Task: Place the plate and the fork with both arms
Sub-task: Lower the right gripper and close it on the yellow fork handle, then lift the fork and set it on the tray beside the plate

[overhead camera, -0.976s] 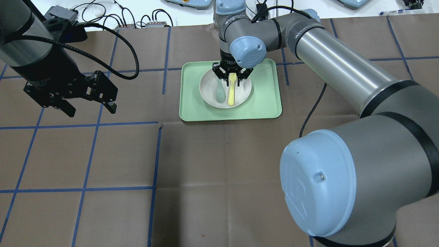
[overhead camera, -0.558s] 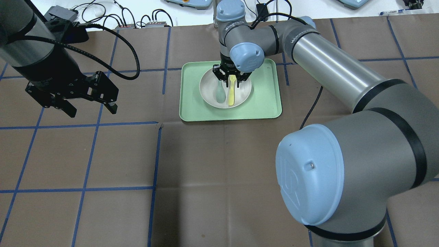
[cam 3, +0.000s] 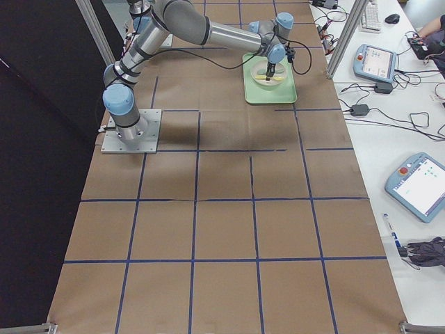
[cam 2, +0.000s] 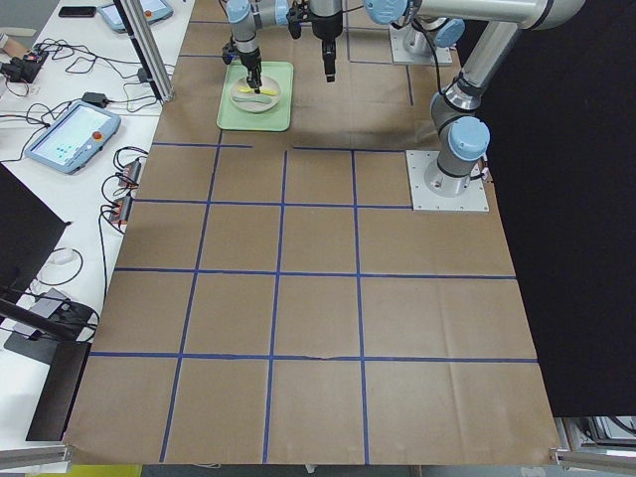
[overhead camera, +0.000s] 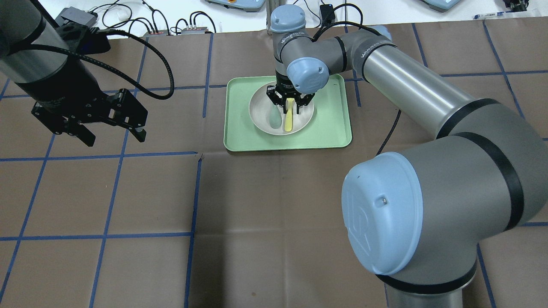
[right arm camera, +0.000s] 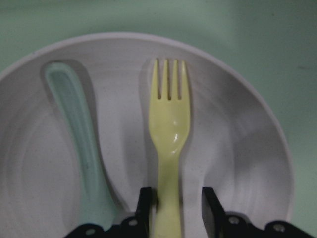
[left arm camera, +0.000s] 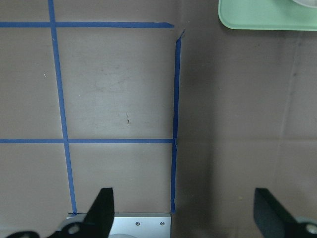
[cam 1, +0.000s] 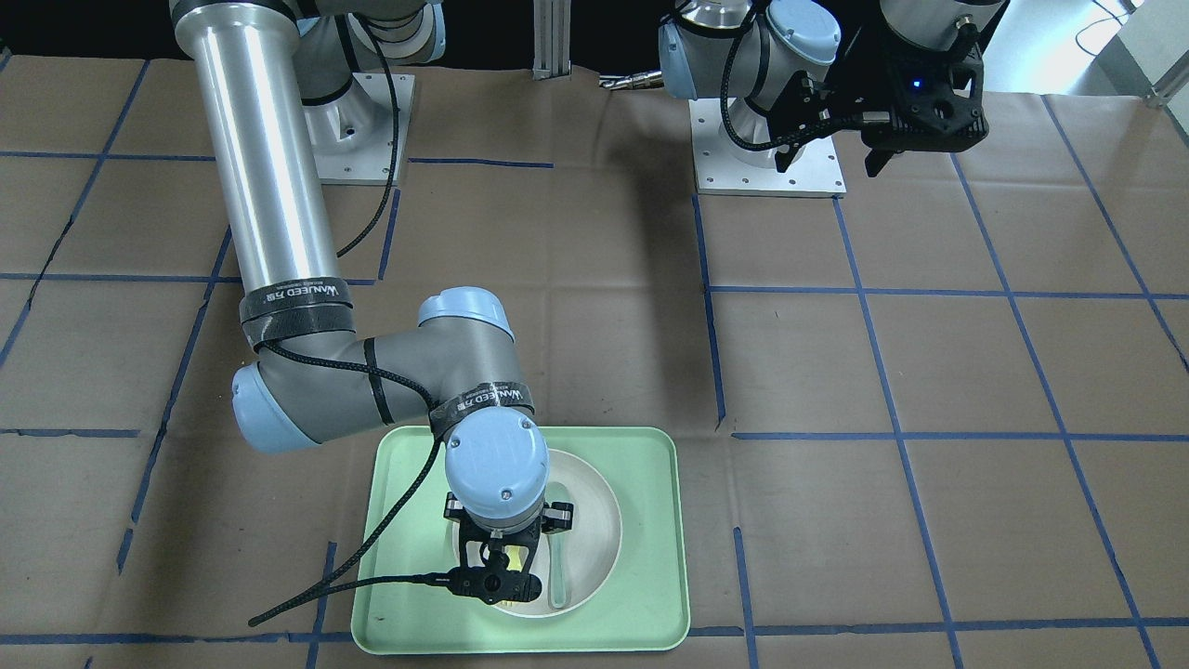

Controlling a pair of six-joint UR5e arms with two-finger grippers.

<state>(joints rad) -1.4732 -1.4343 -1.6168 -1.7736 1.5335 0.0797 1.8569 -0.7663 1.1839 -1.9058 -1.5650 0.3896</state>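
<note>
The off-white plate (overhead camera: 305, 112) sits on the mint-green tray (overhead camera: 332, 126). On the plate lies the pale-yellow fork (overhead camera: 289, 120), tines pointing away from my wrist. My right gripper (overhead camera: 290, 102) is down over the fork's handle end. In the right wrist view the fork (right arm camera: 171, 124) runs between the fingers of the right gripper (right arm camera: 174, 201), open, with a small gap on one side. My left gripper (overhead camera: 113, 139) hangs open and holds nothing, well left of the tray above bare table.
A grey-green spoon (right arm camera: 74, 114) lies on the plate (right arm camera: 242, 148) beside the fork, close to one finger. Brown paper with blue tape lines covers the table. Cables and boxes sit along the far edge (overhead camera: 171, 25). The left wrist view shows a tray corner (left arm camera: 267, 15).
My right gripper has come down over the fork's handle end and its fingers are slightly wider apart. The left arm has barely moved.
</note>
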